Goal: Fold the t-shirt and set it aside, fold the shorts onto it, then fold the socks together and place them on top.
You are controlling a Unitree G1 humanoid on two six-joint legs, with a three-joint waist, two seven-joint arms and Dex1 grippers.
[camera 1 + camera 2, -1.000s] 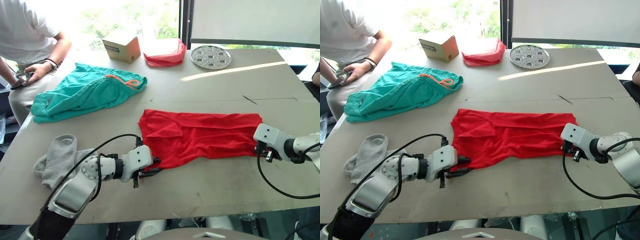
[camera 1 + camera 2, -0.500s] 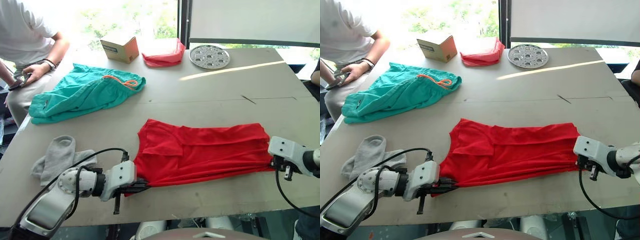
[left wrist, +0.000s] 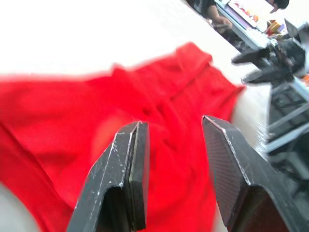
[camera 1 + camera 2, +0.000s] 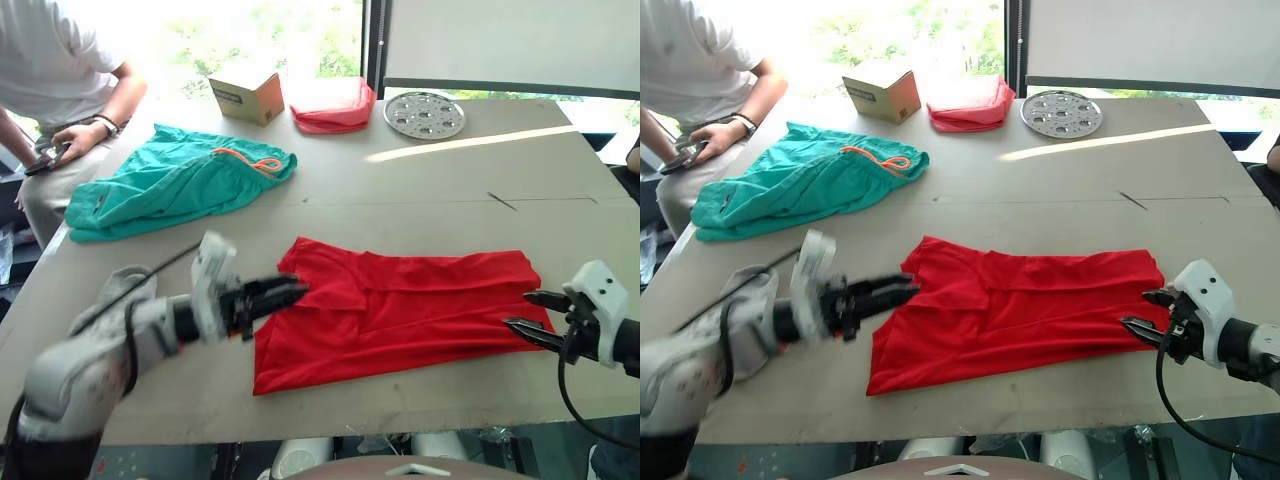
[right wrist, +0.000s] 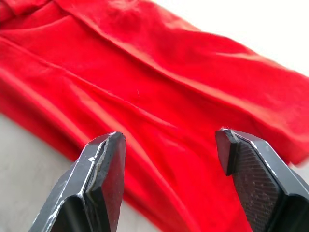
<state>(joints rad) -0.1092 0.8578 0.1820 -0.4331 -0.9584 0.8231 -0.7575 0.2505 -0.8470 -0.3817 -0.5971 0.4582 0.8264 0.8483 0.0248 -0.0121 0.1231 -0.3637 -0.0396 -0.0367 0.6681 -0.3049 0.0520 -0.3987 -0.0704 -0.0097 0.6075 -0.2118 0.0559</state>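
Note:
The red t-shirt (image 4: pixel 395 310) lies folded lengthwise into a wide band near the table's front edge. My left gripper (image 4: pixel 290 293) hovers open just above the shirt's left end, nothing between its fingers (image 3: pixel 133 164). My right gripper (image 4: pixel 527 311) stands open at the shirt's right end, clear of the cloth, its fingers (image 5: pixel 104 174) spread over the red fabric (image 5: pixel 159 106). The teal shorts (image 4: pixel 175 180) with an orange drawstring lie spread at the back left. The grey socks (image 4: pixel 115 290) sit at the front left, partly hidden behind my left arm.
A cardboard box (image 4: pixel 245 95), a pinkish-red folded cloth bundle (image 4: pixel 332 105) and a round metal perforated plate (image 4: pixel 424 113) stand along the table's far edge. A person sits at the far left corner, hands (image 4: pixel 75 140) on a phone. Bare tabletop (image 4: pixel 420 200) lies between shirt and far edge.
Both grippers have let go of the t-shirt and opened. The left arm rose and swung back over the shirt's left end; the right gripper backed off its right end. The shirt lies nearer the front edge.

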